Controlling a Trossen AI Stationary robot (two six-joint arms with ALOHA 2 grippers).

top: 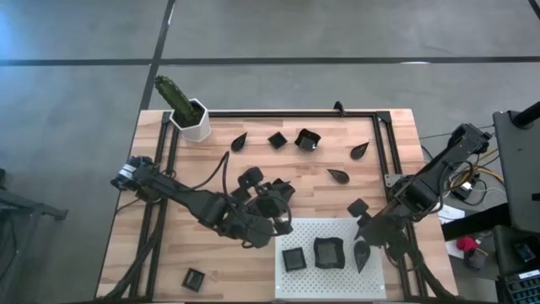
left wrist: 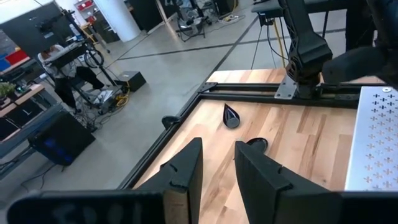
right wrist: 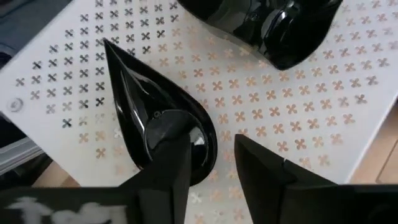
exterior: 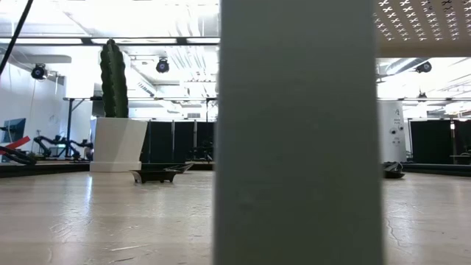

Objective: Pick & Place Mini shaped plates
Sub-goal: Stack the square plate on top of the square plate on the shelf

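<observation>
Oddly, a pale post (exterior: 298,132) blocks the low view; right gripper (right wrist: 211,155) spread over a glossy teardrop plate (right wrist: 155,118) on the perforated board (right wrist: 298,106), left gripper (left wrist: 217,168) parted, empty.

Both arms (top: 194,201) are matte black with chunky joints and looping black cables; each tool (right wrist: 211,168) has two flat black wedge fingers.
</observation>
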